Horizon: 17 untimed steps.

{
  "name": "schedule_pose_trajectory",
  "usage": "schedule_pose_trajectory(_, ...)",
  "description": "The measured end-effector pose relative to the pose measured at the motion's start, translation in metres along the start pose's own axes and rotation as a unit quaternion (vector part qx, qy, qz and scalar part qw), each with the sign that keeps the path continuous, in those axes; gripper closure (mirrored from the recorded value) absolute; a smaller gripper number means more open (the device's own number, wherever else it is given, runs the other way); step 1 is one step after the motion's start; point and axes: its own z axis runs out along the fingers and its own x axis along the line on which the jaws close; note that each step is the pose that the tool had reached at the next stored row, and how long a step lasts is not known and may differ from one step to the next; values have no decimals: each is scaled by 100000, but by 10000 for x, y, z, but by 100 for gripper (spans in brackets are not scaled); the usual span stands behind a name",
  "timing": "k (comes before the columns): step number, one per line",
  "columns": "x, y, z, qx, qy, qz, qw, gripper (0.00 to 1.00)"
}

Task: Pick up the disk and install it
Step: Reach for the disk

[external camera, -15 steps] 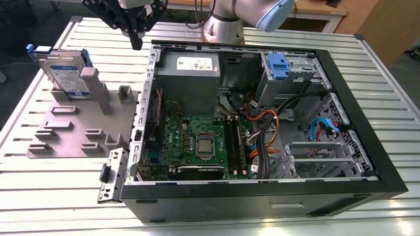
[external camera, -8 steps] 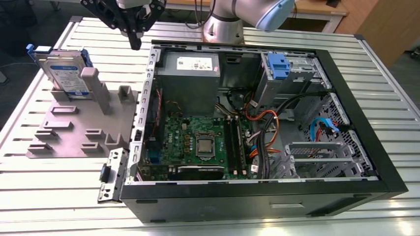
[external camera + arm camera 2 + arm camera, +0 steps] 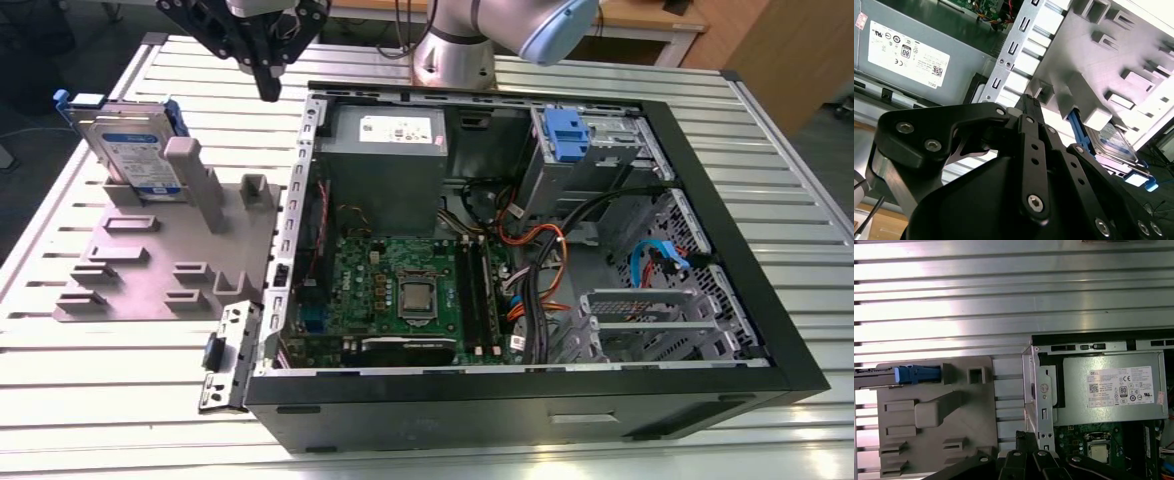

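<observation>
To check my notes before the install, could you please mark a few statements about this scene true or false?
The disk stands upright in the grey holder. True.
The claw grips the disk. False: it hangs apart from the disk, holding nothing.
The computer case lies open. True.
The power supply lies on the grey holder. False: it sits inside the case.

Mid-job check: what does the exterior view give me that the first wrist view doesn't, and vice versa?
Exterior view: the disk showing its labelled face, upright in the grey holder, plus the drive cage with its blue clip and the cables. First wrist view: a straight-down look, with the disk edge-on at the holder's end. Both: the gripper, holder, power supply and motherboard.
</observation>
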Motion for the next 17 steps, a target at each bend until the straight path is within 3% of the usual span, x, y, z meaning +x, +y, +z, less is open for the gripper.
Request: schedule_pose_trajectory(17, 45, -4, 3, -1, 51, 1, 100000, 89)
